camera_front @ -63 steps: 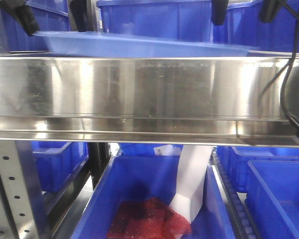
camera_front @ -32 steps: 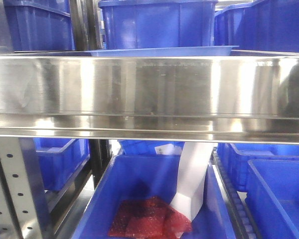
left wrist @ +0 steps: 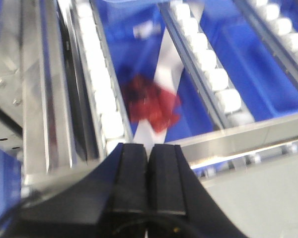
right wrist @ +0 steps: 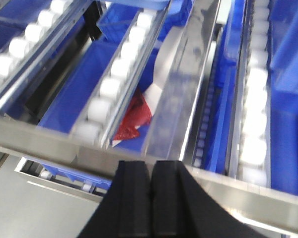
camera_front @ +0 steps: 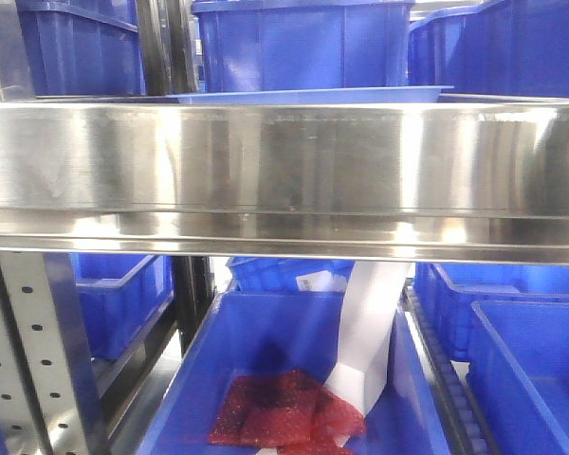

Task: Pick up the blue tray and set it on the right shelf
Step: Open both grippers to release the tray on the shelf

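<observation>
The blue tray (camera_front: 308,95) lies flat on top of the right shelf (camera_front: 284,161); only its pale rim shows above the wide shiny front rail. No arm or gripper appears in the front view. In the left wrist view my left gripper (left wrist: 148,146) is shut with nothing between its black pads, pulled back and looking down at the lower rack. My right gripper (right wrist: 152,162) is likewise shut and empty, hanging over the steel rail of the lower level. Neither gripper touches the tray.
Deep dark-blue bins (camera_front: 299,43) stand behind the tray. Below the shelf a bin (camera_front: 209,360) holds a red mesh bag (camera_front: 284,412) and a white sheet (camera_front: 365,332). A perforated upright (camera_front: 28,351) stands at left. White roller tracks (left wrist: 97,84) (right wrist: 116,79) run along the lower rack.
Two seconds ago both grippers held the tray tilted above the rail. The tray now rests level on the shelf and both arms have left the front view.
</observation>
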